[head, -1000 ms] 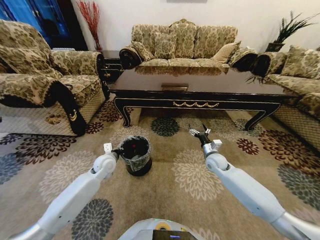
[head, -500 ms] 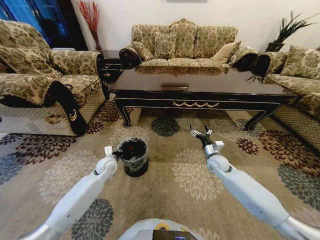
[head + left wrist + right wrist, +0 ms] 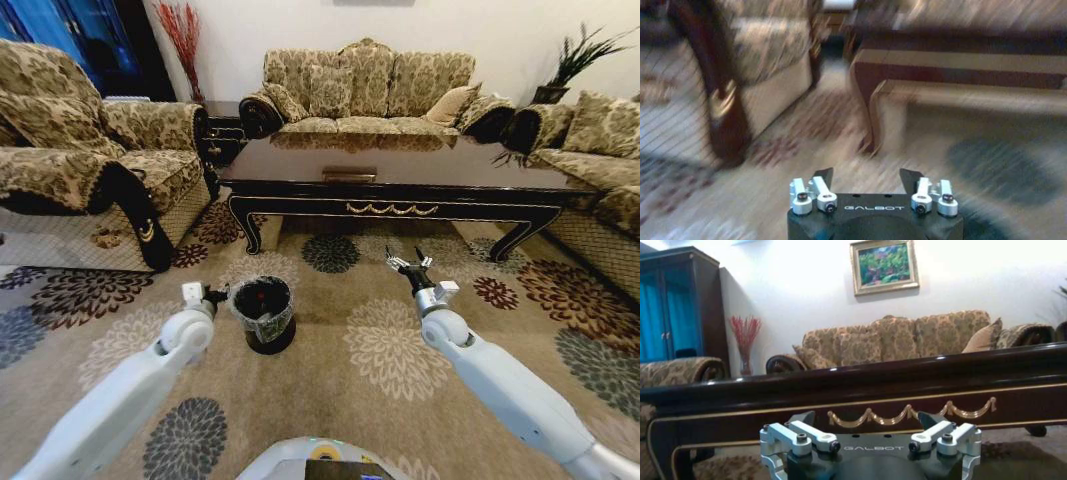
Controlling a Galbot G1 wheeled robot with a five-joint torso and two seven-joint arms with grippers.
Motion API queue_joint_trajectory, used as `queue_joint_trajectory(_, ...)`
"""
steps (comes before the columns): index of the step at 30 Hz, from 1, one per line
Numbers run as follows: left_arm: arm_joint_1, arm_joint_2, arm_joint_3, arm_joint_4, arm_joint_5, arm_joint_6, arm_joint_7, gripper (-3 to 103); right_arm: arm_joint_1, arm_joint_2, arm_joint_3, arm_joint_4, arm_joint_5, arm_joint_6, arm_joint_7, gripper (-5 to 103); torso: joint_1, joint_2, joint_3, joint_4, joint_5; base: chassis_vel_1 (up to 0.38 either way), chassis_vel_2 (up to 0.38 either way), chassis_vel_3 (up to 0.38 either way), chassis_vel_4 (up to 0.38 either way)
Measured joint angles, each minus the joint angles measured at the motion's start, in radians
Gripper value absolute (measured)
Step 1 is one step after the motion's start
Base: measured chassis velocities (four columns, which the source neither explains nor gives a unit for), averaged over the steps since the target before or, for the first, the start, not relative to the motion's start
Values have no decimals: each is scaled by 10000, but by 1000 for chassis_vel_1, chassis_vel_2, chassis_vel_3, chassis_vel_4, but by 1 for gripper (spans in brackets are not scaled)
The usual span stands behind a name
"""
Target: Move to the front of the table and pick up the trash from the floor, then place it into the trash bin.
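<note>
The long dark table (image 3: 390,190) stands ahead, its gold-trimmed apron (image 3: 907,390) close in the right wrist view. The black trash bin (image 3: 262,312) with its clear liner stands on the patterned floor (image 3: 380,350) in front of the table's left end. A small red speck shows inside the bin. No trash lies in view on the carpet. My left gripper (image 3: 216,295) hovers just left of the bin's rim, open and empty (image 3: 867,175). My right gripper (image 3: 408,264) is held out toward the table front, open and empty (image 3: 867,417).
A patterned armchair (image 3: 90,170) with a dark wooden arm is on the left. A matching sofa (image 3: 365,95) sits behind the table, and another (image 3: 590,160) on the right. Open carpet lies between me and the table.
My left gripper has drawn back from the bin's rim to the left. The right arm has drifted slightly to the right. The bin has shifted a little.
</note>
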Motion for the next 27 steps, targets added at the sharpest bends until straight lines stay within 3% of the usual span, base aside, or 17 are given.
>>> queue_joint_trajectory(1, 0, 0, 0, 0, 0, 0, 0, 72, 0, 0, 0, 0, 0, 0, 0, 100, 0, 0, 0, 0, 0, 0, 0, 0, 0)
queue_joint_trajectory(3, 752, -27, -826, -611, 537, -390, 557, 77, -124, 20, 165, -5, 90, 67, -79, 100, 0, 0, 0, -1, 1, 0, 0, 0, 0)
queue_joint_trajectory(4, 1344, -75, -1429, -789, 1255, -780, 1205, 82, -200, 19, 264, -18, 165, 153, -168, 100, 0, 0, 0, -1, -1, 0, 0, 0, 0)
queue_joint_trajectory(5, 1344, -75, -1429, -789, 1255, -780, 1205, 82, -200, 19, 264, -18, 165, 153, -168, 100, 0, 0, 0, -1, -1, 0, 0, 0, 0)
queue_joint_trajectory(7, 2846, -331, -3155, -789, 3592, -2264, 3388, 93, -420, -38, 531, -48, 272, 584, -469, 100, 0, 0, 0, 7, -6, 0, 0, 0, 0)
queue_joint_trajectory(9, 3848, -720, -4269, -972, 4768, -3160, 4490, 99, -669, -156, 814, -57, 302, 1042, -895, 100, 0, 0, 0, 9, -1, 0, 0, 0, 0)
queue_joint_trajectory(11, 4184, -925, -4508, -1112, 4944, -3359, 4696, 99, -791, -209, 933, -24, 316, 1101, -1068, 100, 0, 0, 0, 9, -2, 0, 0, 0, 0)
queue_joint_trajectory(14, 5138, -1894, -4972, -1637, 5420, -3746, 5092, 100, -1442, -410, 1570, 251, 246, 1401, -1858, 100, 0, 0, -1, 4, -1, 0, 0, 0, 0)
queue_joint_trajectory(18, 5411, -2583, -4989, -1892, 5584, -3771, 5089, 100, -2198, -478, 2221, 646, 124, 1410, -2248, 100, 0, 0, 0, 2, -2, 0, 0, 0, 0)
queue_joint_trajectory(27, 5721, -3279, -4979, -2582, 5592, -3416, 4752, 100, -4589, -429, 3955, 1519, -193, 1444, -2882, 100, 0, 0, 1, 2, 0, 0, 0, 0, 0)
